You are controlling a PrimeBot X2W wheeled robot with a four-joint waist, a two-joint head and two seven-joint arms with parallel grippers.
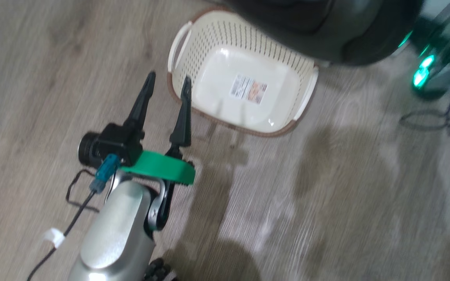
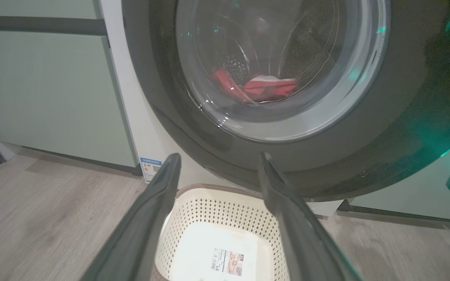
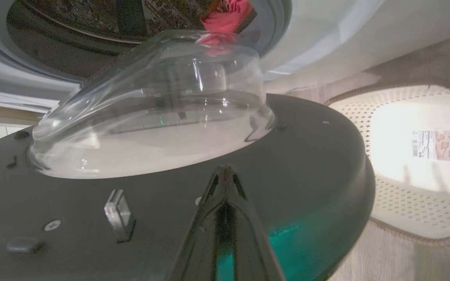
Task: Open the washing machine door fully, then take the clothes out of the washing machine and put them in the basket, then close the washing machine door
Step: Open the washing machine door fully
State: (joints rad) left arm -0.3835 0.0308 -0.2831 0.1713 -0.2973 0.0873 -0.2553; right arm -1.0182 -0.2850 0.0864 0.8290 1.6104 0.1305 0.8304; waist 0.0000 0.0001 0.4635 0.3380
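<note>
A cream basket [image 1: 209, 43] sits on a wood-look floor [image 1: 33, 78]. On its bottom is a label sticker [image 1: 248, 89] with a barcode and a small picture, the print too small to read. A blue label [image 2: 150, 168] low on the white washing machine [image 2: 131, 109] is equally unreadable. The red clothes [image 2: 264, 88] lie in the drum, behind the glass of the black washing machine door [image 2: 365, 148], which overhangs the basket's far edge. The left gripper [image 1: 169, 77] hovers at the basket's near rim, fingers spread apart. The right gripper [image 3: 225, 171], fingers pressed together, points at the door's inner face. Pale green cabinets [image 2: 45, 93] stand beside the machine.

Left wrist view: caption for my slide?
Open left gripper by the empty basket, red clothes visible through the washing machine door.
</note>
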